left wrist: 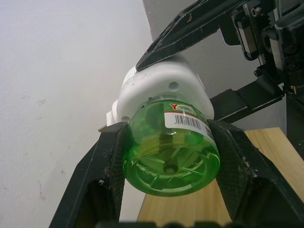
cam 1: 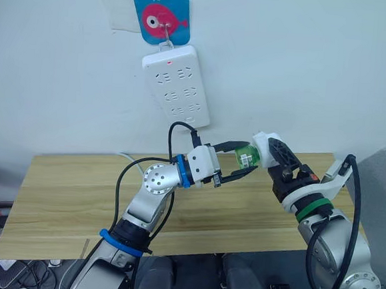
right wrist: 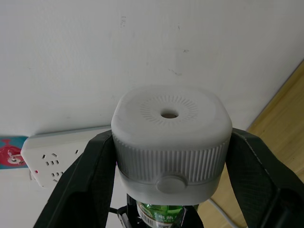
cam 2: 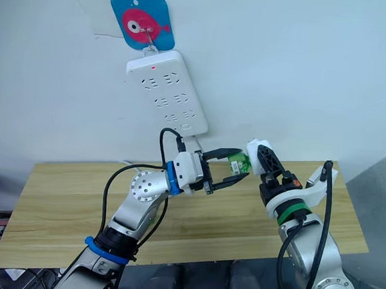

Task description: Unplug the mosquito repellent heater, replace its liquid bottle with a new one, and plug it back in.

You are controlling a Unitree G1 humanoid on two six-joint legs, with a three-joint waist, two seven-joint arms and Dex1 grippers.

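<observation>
Heater prongs: not visible. Green liquid bottle [right wrist: 160, 214] mostly concealed beneath the mosquito repellent heater [right wrist: 171, 142] in the right wrist view. Bottle label [left wrist: 187, 117] print too small to read. Power strip [right wrist: 61, 154] partly hidden in the right wrist view.

Both arms raised — left gripper [cam 1: 239, 163] clamped and right gripper [cam 1: 270, 152] opening, facing.

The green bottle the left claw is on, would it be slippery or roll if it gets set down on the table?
The bottle looks like smooth, glossy round plastic, so it may slip in the left claw when twisted. Its flat ribbed base suggests it would stand upright but roll on its side. It is probably light and rigid. The right claw is opening around the heater.
</observation>
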